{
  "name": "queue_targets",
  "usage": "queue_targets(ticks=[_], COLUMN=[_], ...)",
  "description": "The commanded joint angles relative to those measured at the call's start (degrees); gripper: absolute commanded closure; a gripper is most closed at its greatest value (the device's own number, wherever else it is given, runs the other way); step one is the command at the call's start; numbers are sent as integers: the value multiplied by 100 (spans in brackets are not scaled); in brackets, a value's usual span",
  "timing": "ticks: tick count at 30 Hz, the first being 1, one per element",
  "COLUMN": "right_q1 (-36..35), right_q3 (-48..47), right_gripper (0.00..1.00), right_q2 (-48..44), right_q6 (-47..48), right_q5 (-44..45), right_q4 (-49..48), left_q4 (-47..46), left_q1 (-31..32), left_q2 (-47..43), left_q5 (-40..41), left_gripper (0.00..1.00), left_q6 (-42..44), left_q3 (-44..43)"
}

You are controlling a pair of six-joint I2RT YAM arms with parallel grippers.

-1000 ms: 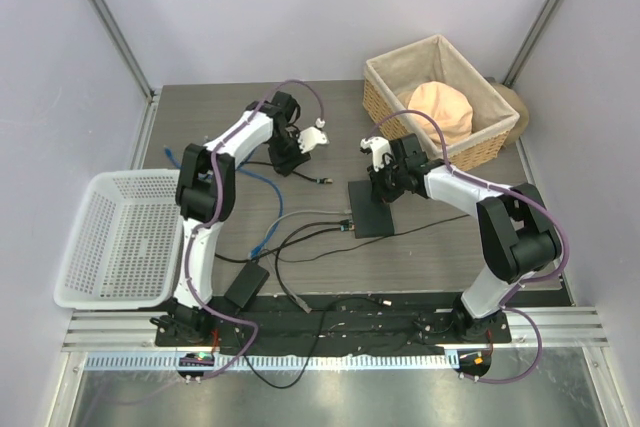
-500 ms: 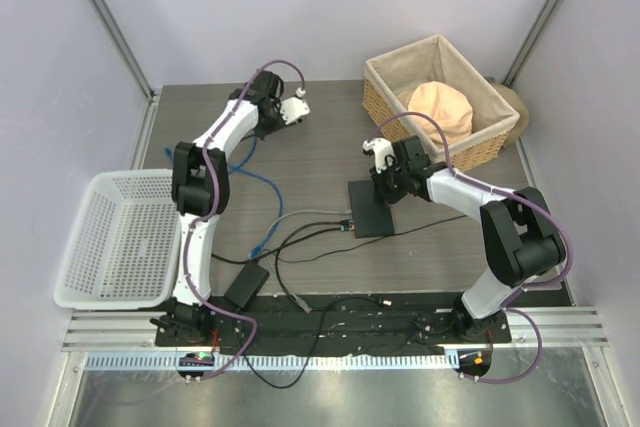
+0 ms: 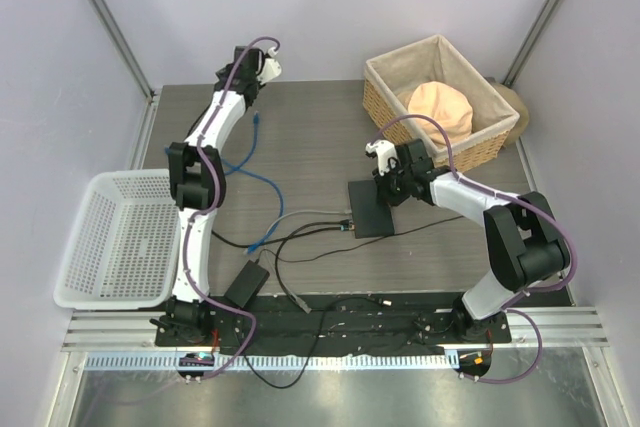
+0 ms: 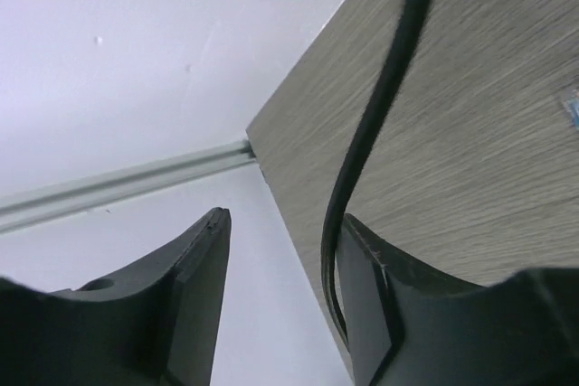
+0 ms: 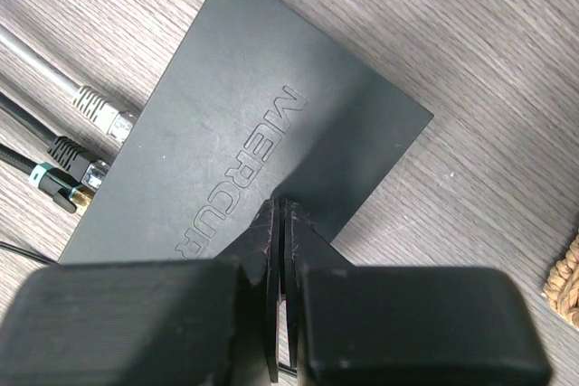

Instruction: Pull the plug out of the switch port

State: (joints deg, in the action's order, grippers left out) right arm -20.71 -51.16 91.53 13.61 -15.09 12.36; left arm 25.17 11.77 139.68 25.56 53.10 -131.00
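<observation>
Starting at the near edge, a black adapter [image 3: 245,285] lies at 7 o'clock among dark leads on the surface [image 3: 320,137]. Up to mid-surface and there's the switch [image 3: 366,215], lying flat, and it's wired: a grey plug [image 5: 101,111] and a black plug [image 5: 76,165] both sit in its port edge, which faces 8 o'clock from above. The right claw [image 5: 279,210] is over the switch's far end, fingers pressed together with nothing between them. The tips are right at the lid, touching or just clear, I can't tell. Out at 9 o'clock, a white basket [image 3: 118,237] sits off the side of the surface. A blue cable [image 3: 276,190] snakes loose from 8 o'clock up to 10, both ends apart from the switch. At 2 o'clock, a wicker basket [image 3: 384,107] holds something peach-coloured [image 3: 440,107]. Farthest of all, the left arm is stretched out to the 11 o'clock corner, and the left claw [image 4: 282,219] gapes wide. A dark cable [image 4: 371,124] runs along the inside of one finger and is not pinched.
</observation>
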Motion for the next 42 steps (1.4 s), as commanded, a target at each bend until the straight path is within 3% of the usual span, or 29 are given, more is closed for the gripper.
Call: queue_targets(ticks=[1,6,9,10,14,18,24,29,42], right_q1=[49,76,67,67,67,76,76,76,76], right_q3=[194,185,141,98,-26,-114,0,123,167], right_gripper=[99,99,99,99,99,99,99,99,99], right_q2=[-12,6,50,84,146,181,59,-29,-56], right_q6=[98,98,107,98,107,107,81,63,37], right_q5=[226,244,244,244,252,270,252,226,208], right_q4=[408,425,451,460,522,557,601,636,592], left_q4=[84,478,1164,1296,1710,1938,2475,1757,1403], left_q1=[53,246,370,422,659,976,1327,1530,1741], left_q2=[-237,-1222,-1811,-1978,-2593,-2639,-1946,-1690,-846], left_q5=[134,-971,-2516,-3617,-5381,-6465,-7941,-7804,-7847], left_gripper=[42,32,28,28,27,28,36,37,42], left_q6=[-598,-1591,-2250,-2460,-2848,-3121,-3770,-4615,-5485], left_q3=[30,557,829,970,1699,2428,2737,3079,3045])
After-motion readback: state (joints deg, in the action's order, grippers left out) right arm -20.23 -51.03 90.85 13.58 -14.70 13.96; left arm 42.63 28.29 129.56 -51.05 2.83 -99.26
